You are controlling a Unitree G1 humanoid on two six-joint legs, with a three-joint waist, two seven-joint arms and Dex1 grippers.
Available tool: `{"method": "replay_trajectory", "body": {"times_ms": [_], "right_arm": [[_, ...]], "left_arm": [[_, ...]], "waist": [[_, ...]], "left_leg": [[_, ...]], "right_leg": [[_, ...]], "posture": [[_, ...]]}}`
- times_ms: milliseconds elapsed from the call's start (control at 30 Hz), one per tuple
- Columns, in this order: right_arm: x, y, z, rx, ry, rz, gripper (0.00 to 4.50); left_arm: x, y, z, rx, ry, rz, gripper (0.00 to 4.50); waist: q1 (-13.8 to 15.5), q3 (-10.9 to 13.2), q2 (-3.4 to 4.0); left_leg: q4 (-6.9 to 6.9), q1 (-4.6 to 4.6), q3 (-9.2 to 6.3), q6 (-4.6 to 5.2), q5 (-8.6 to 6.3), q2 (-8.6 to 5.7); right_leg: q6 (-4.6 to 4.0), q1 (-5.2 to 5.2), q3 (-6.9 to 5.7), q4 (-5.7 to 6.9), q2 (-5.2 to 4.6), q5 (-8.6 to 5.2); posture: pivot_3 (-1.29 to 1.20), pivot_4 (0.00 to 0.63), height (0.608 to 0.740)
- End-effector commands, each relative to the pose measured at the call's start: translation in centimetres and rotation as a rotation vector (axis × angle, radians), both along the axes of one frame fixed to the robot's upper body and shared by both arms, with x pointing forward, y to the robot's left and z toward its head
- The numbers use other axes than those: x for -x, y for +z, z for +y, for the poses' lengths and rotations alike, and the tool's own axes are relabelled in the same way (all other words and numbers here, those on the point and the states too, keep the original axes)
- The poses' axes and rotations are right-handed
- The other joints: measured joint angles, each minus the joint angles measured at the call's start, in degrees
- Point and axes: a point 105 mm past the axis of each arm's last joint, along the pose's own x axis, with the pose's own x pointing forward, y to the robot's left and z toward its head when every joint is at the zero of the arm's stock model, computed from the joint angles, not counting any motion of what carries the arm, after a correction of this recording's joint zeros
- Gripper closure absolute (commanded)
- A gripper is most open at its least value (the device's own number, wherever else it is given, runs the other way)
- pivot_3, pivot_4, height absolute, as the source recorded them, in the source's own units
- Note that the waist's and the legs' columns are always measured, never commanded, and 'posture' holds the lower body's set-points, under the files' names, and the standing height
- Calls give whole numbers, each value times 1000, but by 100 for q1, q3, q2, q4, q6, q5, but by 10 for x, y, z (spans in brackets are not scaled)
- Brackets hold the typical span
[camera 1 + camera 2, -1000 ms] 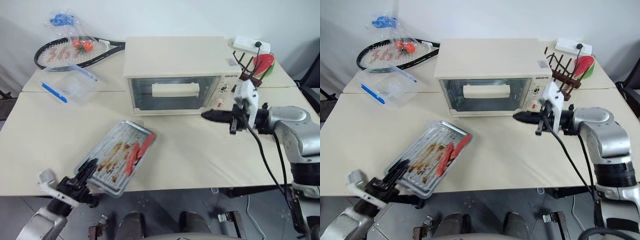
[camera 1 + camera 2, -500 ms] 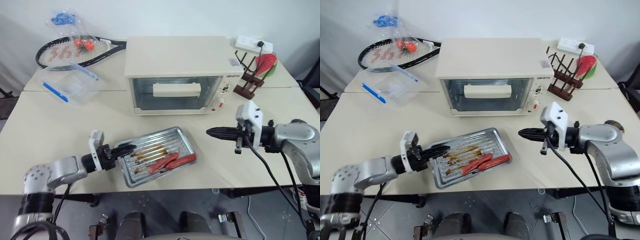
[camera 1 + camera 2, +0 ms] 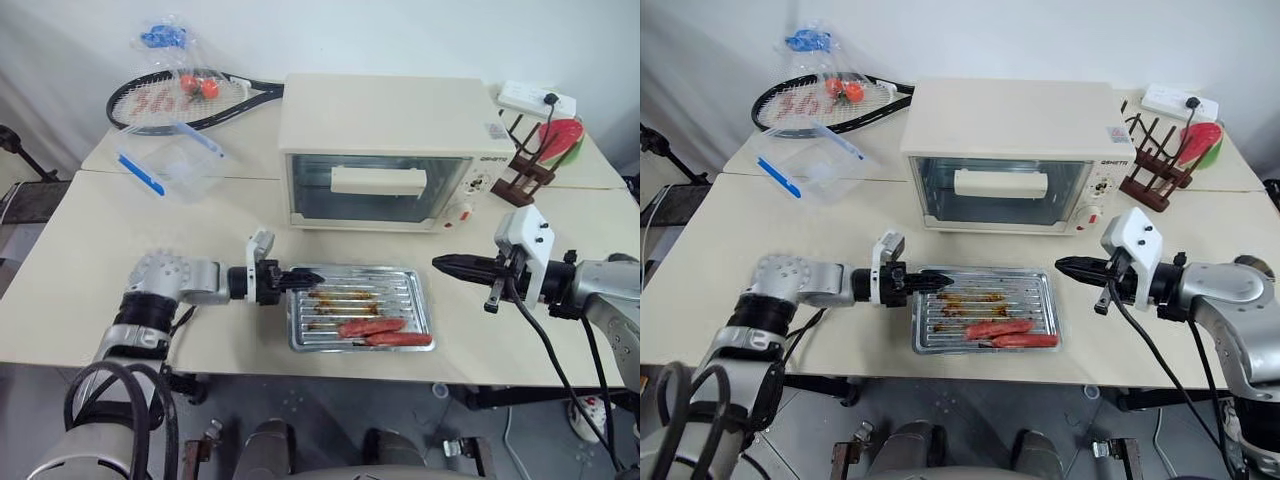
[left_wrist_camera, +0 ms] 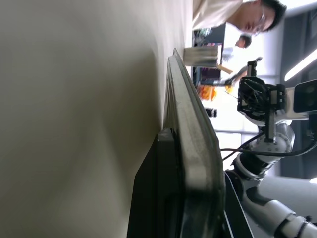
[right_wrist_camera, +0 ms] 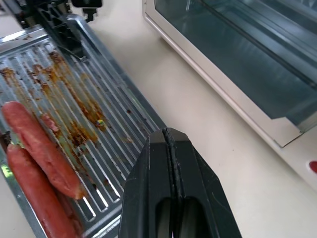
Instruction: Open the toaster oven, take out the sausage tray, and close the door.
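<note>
The table point(image 3: 80, 250) carried the toaster oven point(image 3: 385, 145) at twelve o'clock, its door point(image 3: 378, 192) shut. The sausage tray point(image 3: 358, 320) lay flat near the table's six o'clock edge, in front of the oven, two sausages point(image 3: 378, 332) on its near side. The left gripper point(image 3: 300, 281) pinched the tray's nine o'clock rim. At three o'clock the right gripper point(image 3: 443, 263) hovered, fingers pressed together, empty.
</note>
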Motion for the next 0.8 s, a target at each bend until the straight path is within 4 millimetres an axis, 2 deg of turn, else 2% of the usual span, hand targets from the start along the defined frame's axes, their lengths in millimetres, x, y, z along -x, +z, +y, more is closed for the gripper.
{"method": "replay_trajectory", "body": {"times_ms": [33,133,400,567,800], "right_arm": [[5,14,-1,10,1,-62,4487],[6,14,-3,10,-11,-60,4500],[6,12,-6,19,-14,-56,4500],[5,12,-8,33,-5,-55,4500],[4,5,-13,83,16,-46,4500]], "left_arm": [[5,-24,-5,-51,-44,45,4500],[-1,-30,-6,-87,-37,38,3888],[-7,-39,-2,-145,-33,7,1421],[-15,-36,15,-219,-7,-54,49],[-19,-29,45,-413,-75,-233,49]], "waist": [[-16,-2,3],[-13,-3,5],[-21,-3,5],[-32,-4,5],[-270,-7,3]], "left_leg": [[-2,0,0,0,0,0],[-6,1,0,0,0,0],[-1,1,-2,1,0,2],[9,3,-4,3,1,2],[-4,12,-4,-7,10,9]], "right_leg": [[0,-1,0,0,0,0],[0,-3,-1,-1,0,0],[1,0,-1,3,0,0],[1,2,0,12,0,1],[-3,-2,0,28,1,0]], "posture": [[0,150,740],[0,150,740],[0,150,740],[0,150,740],[0,150,740]]}}
